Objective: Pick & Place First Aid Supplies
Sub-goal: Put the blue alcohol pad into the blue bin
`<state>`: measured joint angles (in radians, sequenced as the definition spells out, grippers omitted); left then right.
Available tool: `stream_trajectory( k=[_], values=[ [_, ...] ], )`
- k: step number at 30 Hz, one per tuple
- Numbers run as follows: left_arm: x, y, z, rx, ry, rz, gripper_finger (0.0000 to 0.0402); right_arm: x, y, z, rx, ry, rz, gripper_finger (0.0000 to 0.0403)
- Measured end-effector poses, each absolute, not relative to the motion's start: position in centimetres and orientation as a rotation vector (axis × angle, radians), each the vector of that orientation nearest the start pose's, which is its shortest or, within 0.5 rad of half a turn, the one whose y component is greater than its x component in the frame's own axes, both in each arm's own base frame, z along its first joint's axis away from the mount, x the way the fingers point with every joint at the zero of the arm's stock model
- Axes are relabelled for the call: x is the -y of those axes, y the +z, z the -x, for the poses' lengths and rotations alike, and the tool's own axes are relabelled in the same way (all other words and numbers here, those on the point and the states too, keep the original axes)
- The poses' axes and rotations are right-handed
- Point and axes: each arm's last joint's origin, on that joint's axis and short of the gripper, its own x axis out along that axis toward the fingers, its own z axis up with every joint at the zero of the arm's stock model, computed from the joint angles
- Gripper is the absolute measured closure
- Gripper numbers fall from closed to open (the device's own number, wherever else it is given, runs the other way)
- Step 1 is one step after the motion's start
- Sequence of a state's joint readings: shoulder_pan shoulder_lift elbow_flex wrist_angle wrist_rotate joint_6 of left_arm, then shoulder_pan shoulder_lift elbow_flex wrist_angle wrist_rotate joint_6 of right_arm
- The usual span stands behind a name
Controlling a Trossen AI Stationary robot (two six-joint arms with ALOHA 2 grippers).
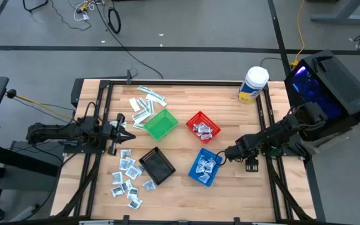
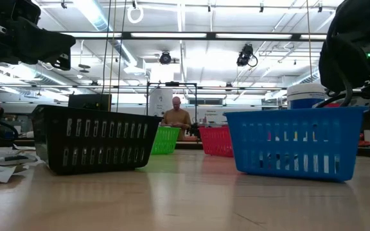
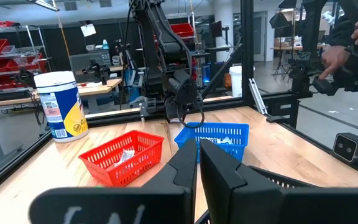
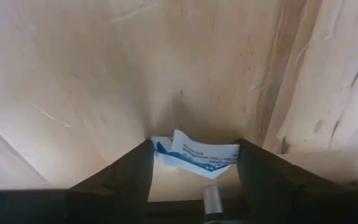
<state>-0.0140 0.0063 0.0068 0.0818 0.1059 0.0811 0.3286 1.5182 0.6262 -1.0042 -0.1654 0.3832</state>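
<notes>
My right gripper (image 1: 225, 153) points steeply down at the table just right of the blue basket (image 1: 205, 167). It has a white-and-blue sachet (image 4: 197, 158) between its fingers. Blue-and-white sachets also lie in the blue basket and in the red basket (image 1: 203, 127). More sachets (image 1: 127, 178) lie flat on the table's near left, and long pale strips (image 1: 147, 100) lie at the far side. My left gripper (image 1: 127, 133) hovers level and shut over the table's left, touching nothing; its fingers (image 3: 197, 168) stand close together. My right gripper has the sachet pinched between its two fingers (image 4: 132, 171), which bear on its two opposite ends (image 4: 161, 148). The fingers come from above, slanting down. The sachet is buckled upward in the middle. Whether it rests on the wood or hangs just clear, I cannot tell.
A green basket (image 1: 160, 124) and a black basket (image 1: 157, 165) stand mid-table. A white-lidded tub with a yellow label (image 1: 253, 84) stands at the far right corner. Dark frame rails (image 1: 269, 125) run along both sides. People show in the room beyond.
</notes>
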Motion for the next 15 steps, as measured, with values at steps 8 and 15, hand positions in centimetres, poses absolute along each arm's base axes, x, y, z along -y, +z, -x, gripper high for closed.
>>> stream_trajectory(
  k=[8,15],
  values=[
    [0.44,17.32,-9.71,0.087,-0.117,-0.085,0.0376,-6.12,12.29,-16.48,-1.932,-0.034,-0.100,0.0182],
    [0.44,17.32,-9.71,0.087,-0.117,-0.085,0.0376,-6.08,12.37,-16.38,-1.945,-0.041,-0.094,0.0182]
  ],
)
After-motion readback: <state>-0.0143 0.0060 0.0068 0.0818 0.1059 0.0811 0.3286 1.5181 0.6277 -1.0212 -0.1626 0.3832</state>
